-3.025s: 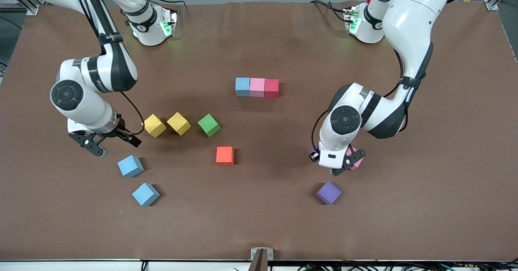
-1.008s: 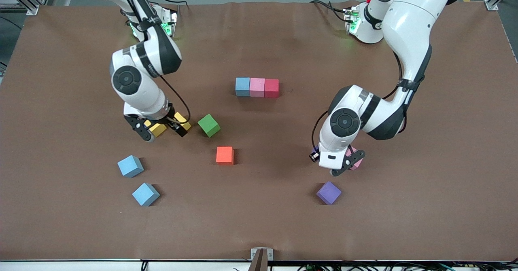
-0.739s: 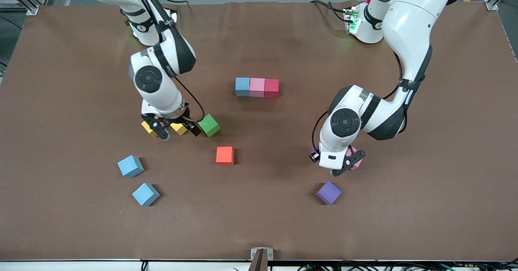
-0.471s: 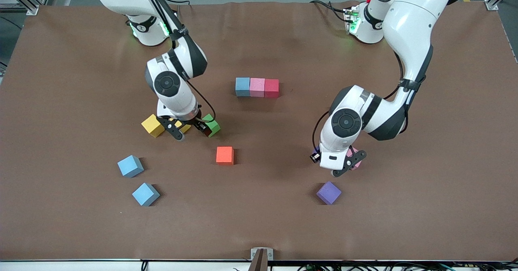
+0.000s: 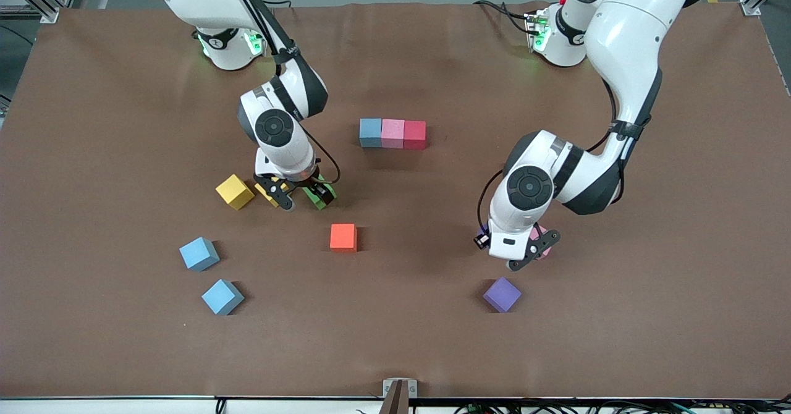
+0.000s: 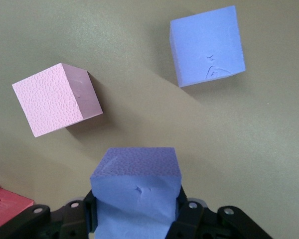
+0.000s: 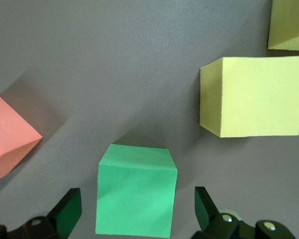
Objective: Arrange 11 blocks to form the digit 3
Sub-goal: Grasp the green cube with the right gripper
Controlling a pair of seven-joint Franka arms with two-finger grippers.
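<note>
My left gripper [image 5: 523, 252] is shut on a purple block [image 6: 135, 191] and holds it above the table, to one side of a pink block [image 5: 542, 242] [image 6: 57, 99]. A second purple block [image 5: 502, 295] [image 6: 207, 46] lies nearer the front camera. My right gripper [image 5: 301, 196] is open, low over the green block [image 5: 325, 196], which sits between its fingers [image 7: 67, 213] without touching them [image 7: 134, 196]. A light blue [image 5: 371, 132], a pink [image 5: 393, 133] and a red block [image 5: 414, 135] form a touching row mid-table. The orange block [image 5: 343, 237] and two more light blue blocks [image 5: 199, 254] [image 5: 222, 297] lie loose.
Two yellow cubes sit beside the green block toward the right arm's end, one in full view [image 5: 235, 191] [image 7: 251, 97], the other partly under the right gripper [image 5: 269, 194]. A corner of a red block [image 6: 5, 209] shows in the left wrist view.
The right arm has swept from over the yellow cubes toward the left arm's end and now has its open fingers around the green block. The left gripper has barely moved.
</note>
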